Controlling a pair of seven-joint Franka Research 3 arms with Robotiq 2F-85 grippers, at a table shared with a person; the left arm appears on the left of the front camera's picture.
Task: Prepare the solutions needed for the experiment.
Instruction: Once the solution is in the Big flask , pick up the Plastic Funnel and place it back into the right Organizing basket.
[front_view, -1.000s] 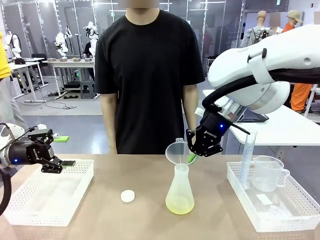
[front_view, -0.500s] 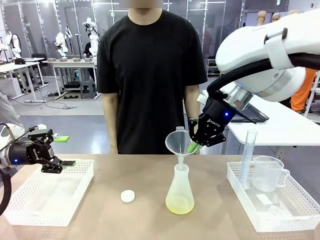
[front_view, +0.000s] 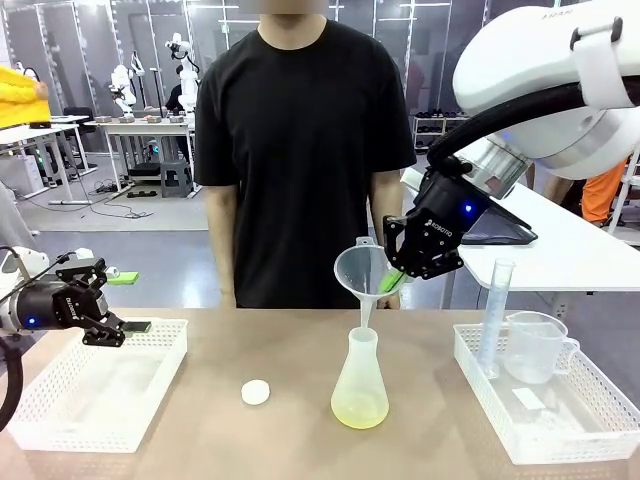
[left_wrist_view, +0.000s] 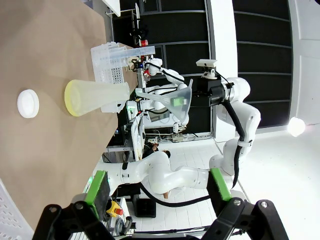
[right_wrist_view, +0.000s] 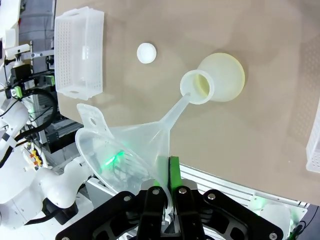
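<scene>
A frosted conical flask stands mid-table with the pale yellow-green solution shallow in its base. My right gripper is shut on the rim of a clear plastic funnel, held tilted above the flask with its spout tip just over the mouth. From the right wrist, my gripper pinches the funnel and the spout points at the flask. My left gripper hovers open and empty over the left tray. In the left wrist view, my gripper faces the flask and its solution.
A small white cap lies left of the flask. The white left tray sits under my left arm. The right tray holds a tall measuring cylinder and a beaker. A person stands at the far edge.
My right gripper has lifted the funnel up and slightly right, drawing its spout out of the flask's neck. The left arm has not moved.
</scene>
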